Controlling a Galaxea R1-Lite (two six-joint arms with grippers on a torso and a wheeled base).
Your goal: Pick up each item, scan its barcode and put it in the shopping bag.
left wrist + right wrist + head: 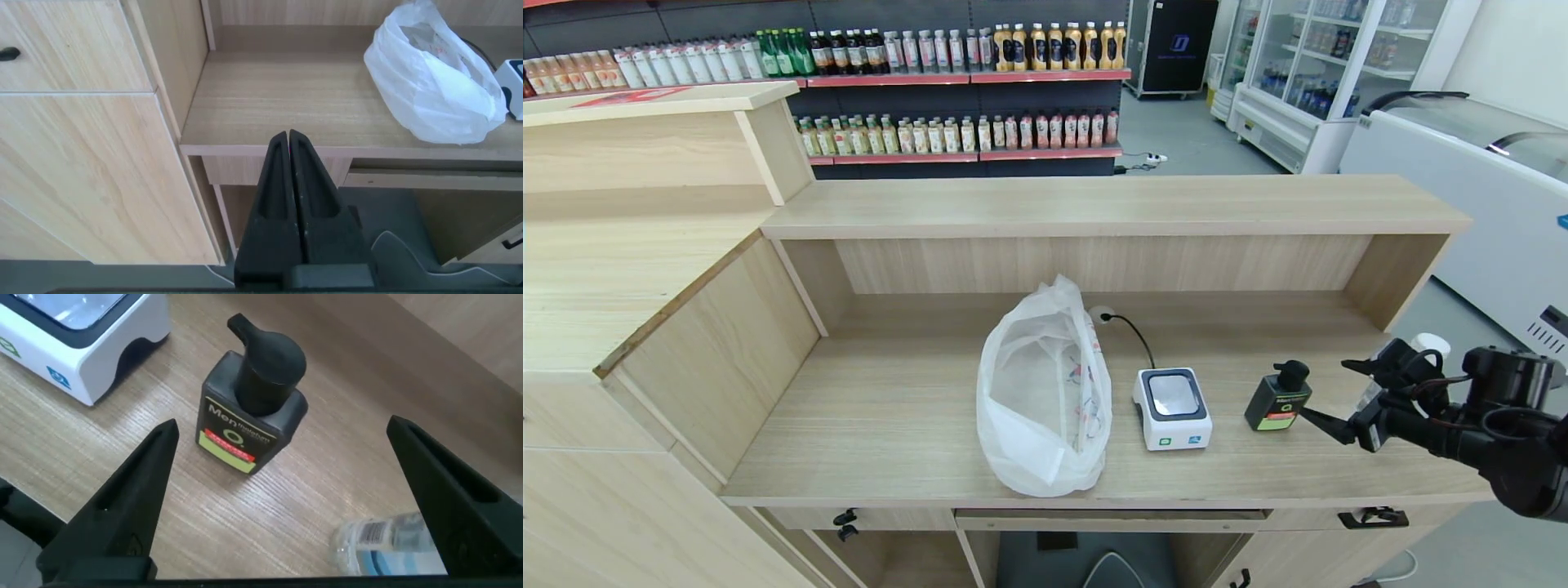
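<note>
Standing upright on the wooden counter (pixel 890 408), the black pump bottle (pixel 1278 400) is located to the right of the barcode scanner (pixel 1172 408), near it but not touching. The right gripper (pixel 1333 390) is positioned just to the right of this bottle at about its height. Its fingers are spread wide, and no object is held between them. In the right wrist view, the black pump bottle (pixel 249 408) appears between the two fingers of the right gripper (pixel 283 429) and just ahead of their tips, without contact. A clear bottle (pixel 392 543) with a white cap sits close by the gripper, farther right on the counter and partly hidden. The barcode scanner (pixel 73 335) is a white unit with its glass window facing up, and a black cable (pixel 1135 331) runs from it toward the rear of the counter. The shopping bag (pixel 1045 400), white and translucent, rests at the centre of the counter, just left of the scanner. The left gripper (pixel 289 135) hangs in front of the counter's left end, higher than the front edge, with its fingers pressed together and nothing between them. The shopping bag (pixel 433 73) lies well apart from it.
</note>
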